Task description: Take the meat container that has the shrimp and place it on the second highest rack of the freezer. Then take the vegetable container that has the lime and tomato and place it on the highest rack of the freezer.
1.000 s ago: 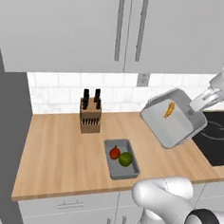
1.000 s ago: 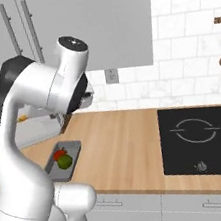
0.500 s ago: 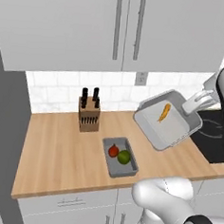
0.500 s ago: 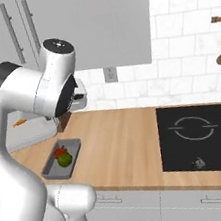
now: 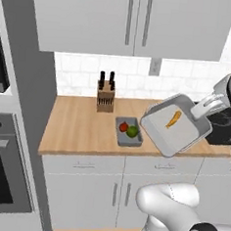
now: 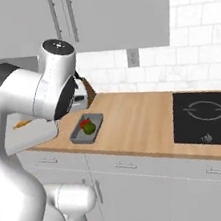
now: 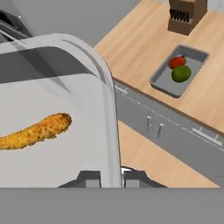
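Grey meat container (image 7: pixel 65 144) clamped in end effector (image 7: pixel 111 177).

No lettering, label, brand, number or sign can be read in any of the views; the cabinet fronts, the tiled wall and the wooden counter all appear plain, and so do the two trays; marks too small to make out stay unread.
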